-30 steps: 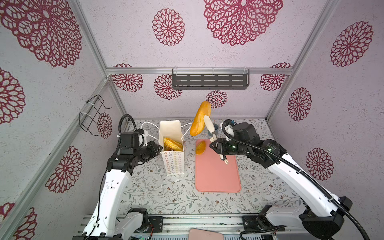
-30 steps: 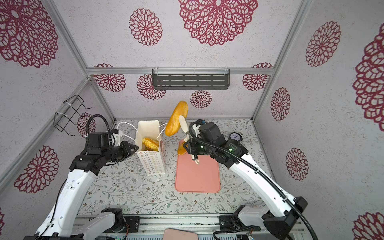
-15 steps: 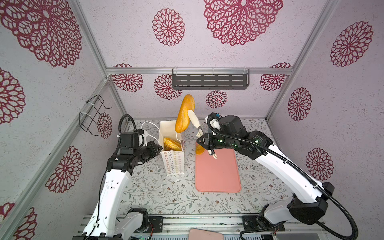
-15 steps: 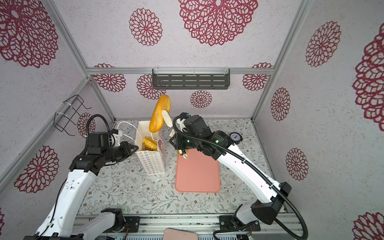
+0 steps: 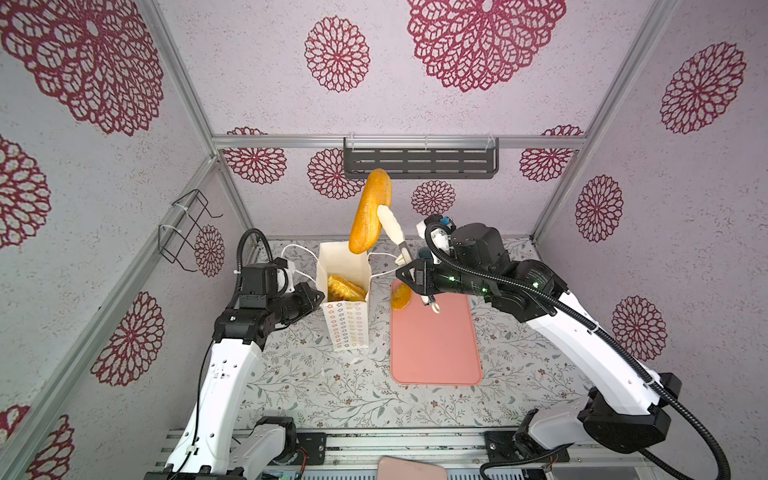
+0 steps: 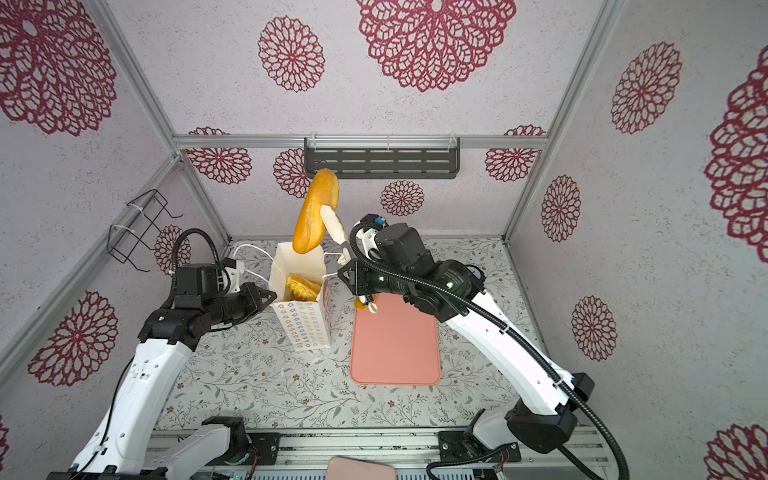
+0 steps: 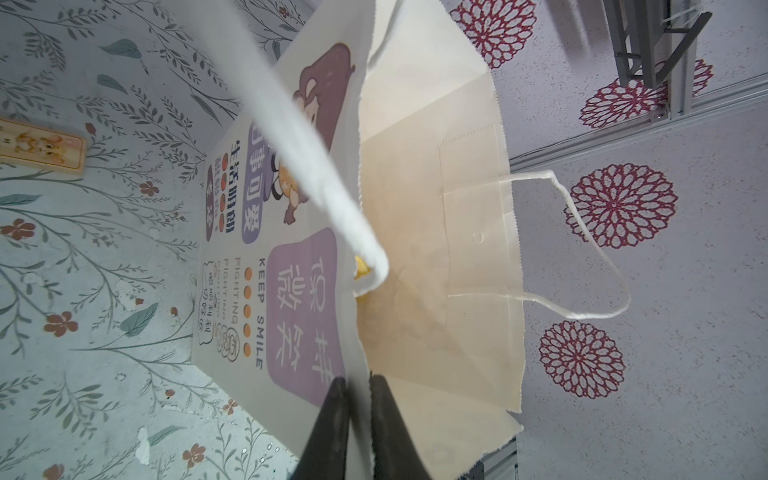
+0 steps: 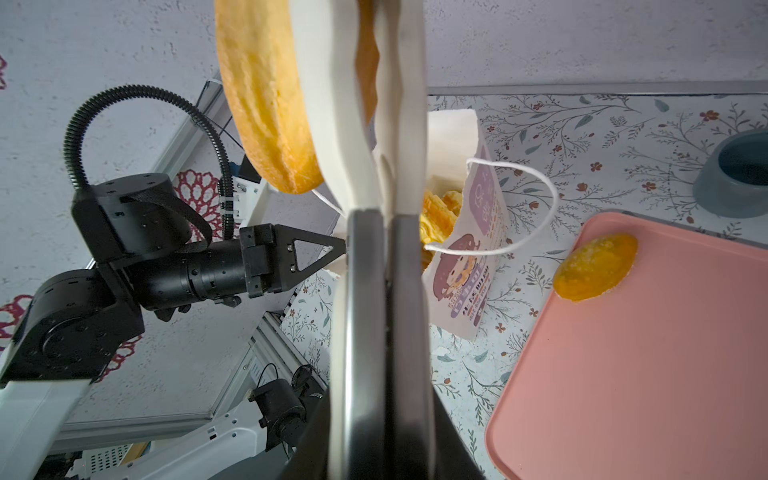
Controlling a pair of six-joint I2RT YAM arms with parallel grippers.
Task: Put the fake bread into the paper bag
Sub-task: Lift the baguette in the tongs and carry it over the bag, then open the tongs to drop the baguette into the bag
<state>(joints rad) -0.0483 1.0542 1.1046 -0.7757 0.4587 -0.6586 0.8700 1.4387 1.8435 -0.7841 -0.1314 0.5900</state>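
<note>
A long golden loaf of fake bread point(image 5: 370, 212) point(image 6: 316, 216) point(image 8: 266, 104) hangs nearly upright, its lower end just above the open mouth of the white paper bag point(image 5: 347, 328) point(image 6: 305, 324) point(image 8: 469, 266). White tongs point(image 5: 390, 226) point(image 8: 332, 124) pinch the loaf, and my right gripper point(image 5: 405, 272) point(image 8: 386, 216) is shut on the tongs. My left gripper point(image 5: 318, 297) point(image 7: 357, 384) is shut on the bag's rim. Ridged pastries point(image 5: 345, 286) point(image 8: 436, 212) lie inside the bag. One oval bun point(image 5: 401, 295) point(image 8: 594, 266) rests on the pink tray's point(image 5: 436, 345) far left corner.
A grey bowl point(image 8: 735, 178) stands behind the tray under my right arm. A wire rack point(image 5: 187, 228) hangs on the left wall and a dark shelf point(image 5: 419, 162) on the back wall. A small wooden block point(image 7: 41, 149) lies on the floral mat.
My right arm has swung the tongs and loaf leftward from above the tray to above the bag's mouth. The left gripper and the bag have stayed still.
</note>
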